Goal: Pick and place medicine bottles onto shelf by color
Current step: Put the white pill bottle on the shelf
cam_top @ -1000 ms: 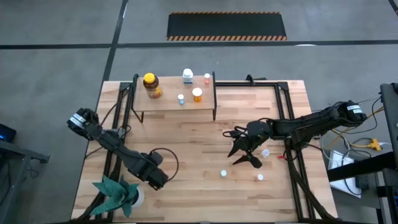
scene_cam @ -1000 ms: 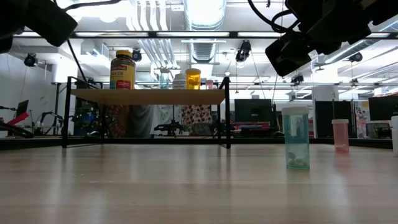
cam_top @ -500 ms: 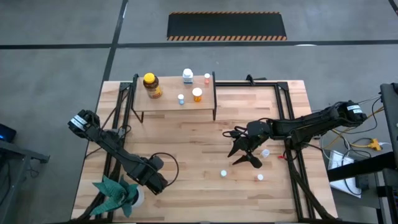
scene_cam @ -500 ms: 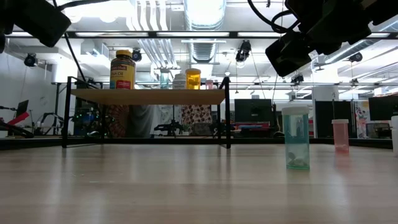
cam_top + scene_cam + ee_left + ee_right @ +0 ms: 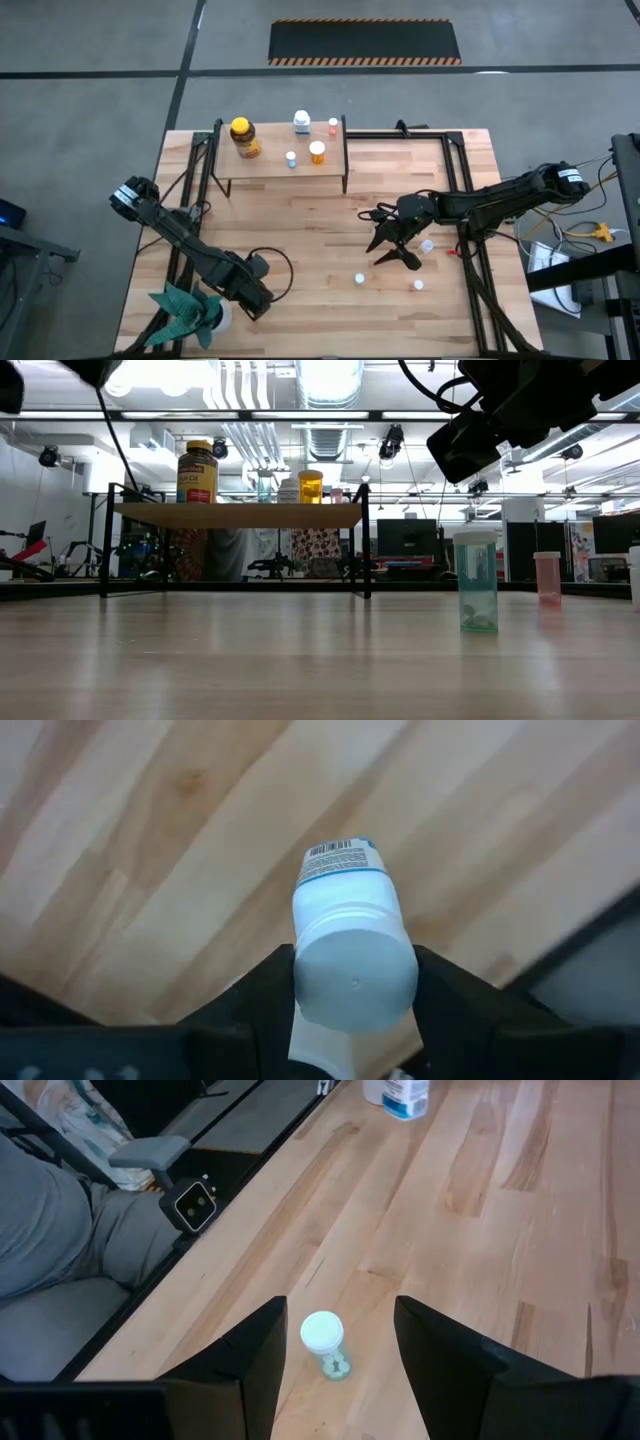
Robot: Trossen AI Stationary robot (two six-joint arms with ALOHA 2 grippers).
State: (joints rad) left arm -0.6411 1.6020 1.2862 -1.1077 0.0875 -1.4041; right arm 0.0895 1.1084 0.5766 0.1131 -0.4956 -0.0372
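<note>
My left gripper (image 5: 252, 295) is near the table's near-left corner, shut on a white bottle (image 5: 345, 910) with a white cap and a barcode label. My right gripper (image 5: 395, 248) is open at mid-right, high above the table; in its wrist view its fingers stand apart on either side of a pale-blue bottle (image 5: 324, 1344), which stands upright below them. That bottle also shows in the low view (image 5: 477, 595). A pink bottle (image 5: 547, 578) stands farther back. The shelf (image 5: 281, 168) bears an amber jar (image 5: 243, 138), a white bottle (image 5: 301, 122), an orange one (image 5: 317, 152) and two tiny ones. My left gripper pinches the white bottle at its cap end (image 5: 310, 982) between its two fingers (image 5: 262, 998). The cap faces back toward the wrist and the body points away along the fingers. The bottle is clear of the wood below it.
A green plant in a white pot (image 5: 195, 312) stands at the near-left corner, close to my left gripper. A small white bottle (image 5: 418, 285) stands near right. The held white bottle with a blue label (image 5: 396, 1094) and the black side rail (image 5: 230, 1135) show in the right wrist view.
My left arm has gone up: in the low view it has climbed almost out of the top left corner. The right arm and the standing bottles have kept still.
</note>
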